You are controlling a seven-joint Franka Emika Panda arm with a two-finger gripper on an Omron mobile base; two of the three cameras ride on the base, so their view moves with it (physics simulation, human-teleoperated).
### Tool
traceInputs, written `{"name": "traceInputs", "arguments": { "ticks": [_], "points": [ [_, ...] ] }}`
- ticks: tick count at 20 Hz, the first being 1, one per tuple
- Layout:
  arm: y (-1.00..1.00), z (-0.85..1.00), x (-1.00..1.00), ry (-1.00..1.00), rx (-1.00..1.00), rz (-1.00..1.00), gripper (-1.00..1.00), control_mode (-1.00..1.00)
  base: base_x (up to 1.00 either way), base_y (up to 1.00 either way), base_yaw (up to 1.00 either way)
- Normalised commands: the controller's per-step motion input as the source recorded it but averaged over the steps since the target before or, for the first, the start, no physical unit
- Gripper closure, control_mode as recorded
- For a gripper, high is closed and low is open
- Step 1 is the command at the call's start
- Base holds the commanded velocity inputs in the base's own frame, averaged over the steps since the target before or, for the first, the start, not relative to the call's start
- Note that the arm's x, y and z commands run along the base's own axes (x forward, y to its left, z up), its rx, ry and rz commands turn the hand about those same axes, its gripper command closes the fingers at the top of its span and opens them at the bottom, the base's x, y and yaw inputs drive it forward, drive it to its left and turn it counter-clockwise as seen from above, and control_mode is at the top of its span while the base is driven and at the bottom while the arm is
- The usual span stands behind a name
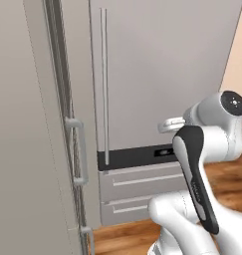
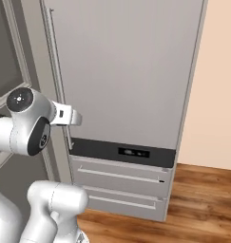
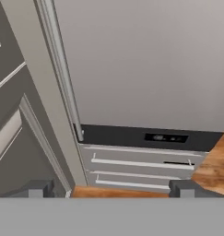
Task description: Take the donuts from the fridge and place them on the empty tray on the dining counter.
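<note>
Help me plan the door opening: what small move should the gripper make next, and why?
Probably reach forward and left to the handle: the fridge door is shut, and the open gripper hangs short of the bar, off to its right.

Kitchen, tall grey fridge (image 2: 121,76), wood floor (image 2: 202,199)

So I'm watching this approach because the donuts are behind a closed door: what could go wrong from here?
1. The tall light-grey fridge is shut and its long vertical bar handle is thin, so the open claw, which sits off to the handle's right, may close beside it.
2. The beige cabinet sits tight against the handle side, so the white arm could bump it while pulling.
</note>
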Motion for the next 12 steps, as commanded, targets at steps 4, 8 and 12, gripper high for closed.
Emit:
{"name": "traceInputs", "arguments": {
  "ticks": [4,8,12],
  "points": [
    [0.0,0.0,0.0,0.0,0.0,0.0,-1.0,1.0,0.0,-0.02,0.18],
    [0.0,0.0,0.0,0.0,0.0,0.0,-1.0,1.0,0.0,0.0,0.25],
    [0.0,0.0,0.0,0.0,0.0,0.0,-1.0,1.0,0.0,0.0,0.26]
  ]
}}
